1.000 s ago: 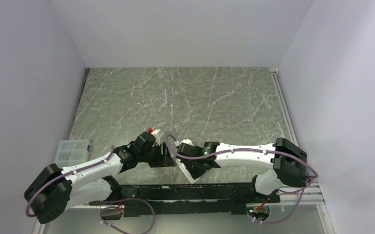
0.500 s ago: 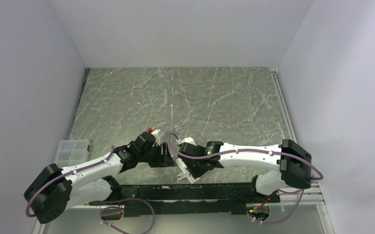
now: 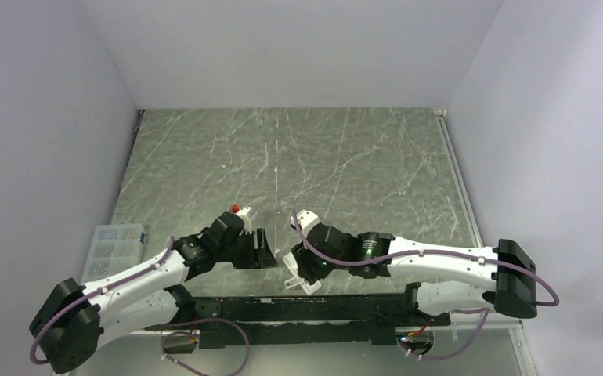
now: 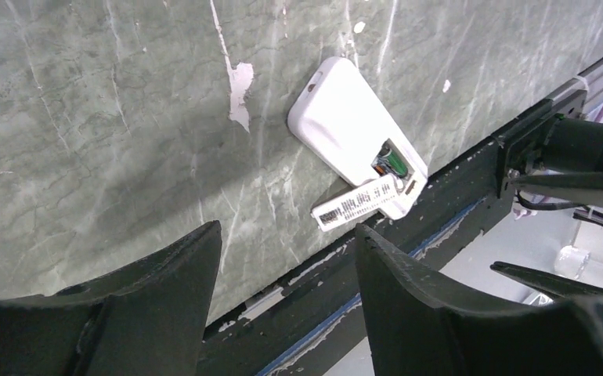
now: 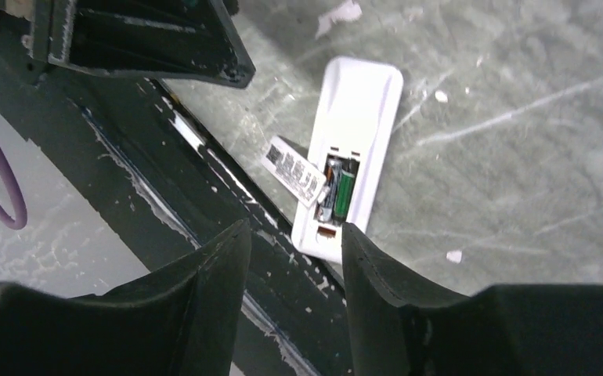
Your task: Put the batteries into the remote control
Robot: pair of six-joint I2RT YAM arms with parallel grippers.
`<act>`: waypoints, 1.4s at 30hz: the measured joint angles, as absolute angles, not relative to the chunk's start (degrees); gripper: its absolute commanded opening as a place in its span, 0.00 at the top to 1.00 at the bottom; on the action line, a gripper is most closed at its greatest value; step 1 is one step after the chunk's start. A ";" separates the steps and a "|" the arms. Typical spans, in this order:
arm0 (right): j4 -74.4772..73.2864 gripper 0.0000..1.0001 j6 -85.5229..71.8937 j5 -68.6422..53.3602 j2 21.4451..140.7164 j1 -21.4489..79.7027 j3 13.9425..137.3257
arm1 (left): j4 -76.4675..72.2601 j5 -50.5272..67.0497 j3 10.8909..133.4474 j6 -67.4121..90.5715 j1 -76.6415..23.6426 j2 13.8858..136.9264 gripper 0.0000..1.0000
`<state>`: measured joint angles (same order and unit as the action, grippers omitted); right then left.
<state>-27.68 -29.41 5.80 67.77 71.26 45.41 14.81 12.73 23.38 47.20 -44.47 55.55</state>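
Observation:
The white remote control point(image 5: 359, 117) lies face down by the table's front edge, its battery bay uncovered. Two batteries point(image 5: 339, 193) sit in the bay, one green point(image 4: 393, 162). A white cover with a barcode label point(image 5: 293, 171) lies askew beside the bay point(image 4: 357, 202). My right gripper point(image 5: 294, 227) hovers open just above the remote's bay end, nothing between its fingers. My left gripper point(image 4: 289, 231) is open and empty too, a little to the left of the remote point(image 4: 345, 129). In the top view my right wrist hides most of the remote.
A black rail point(image 3: 314, 307) runs along the table's near edge, right beside the remote. A clear compartment box point(image 3: 114, 244) sits off the table's left front corner. Small white chips point(image 4: 240, 84) mark the marble top.
My right jaws have spread wider and the wrist has drawn back off the remote. The left jaws opened slightly and the left arm shifted a little left.

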 measured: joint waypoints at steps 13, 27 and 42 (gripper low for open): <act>-21.61 0.43 -11.14 -0.69 71.40 71.00 48.21 | 21.45 12.01 23.40 49.04 -44.42 44.88 0.24; -20.49 0.42 21.19 -14.22 75.35 71.07 46.11 | 36.95 8.64 26.39 52.21 -44.31 32.58 0.22; -19.86 0.43 36.51 -14.55 83.48 71.07 44.23 | 39.94 8.69 26.39 53.71 -44.31 28.60 0.21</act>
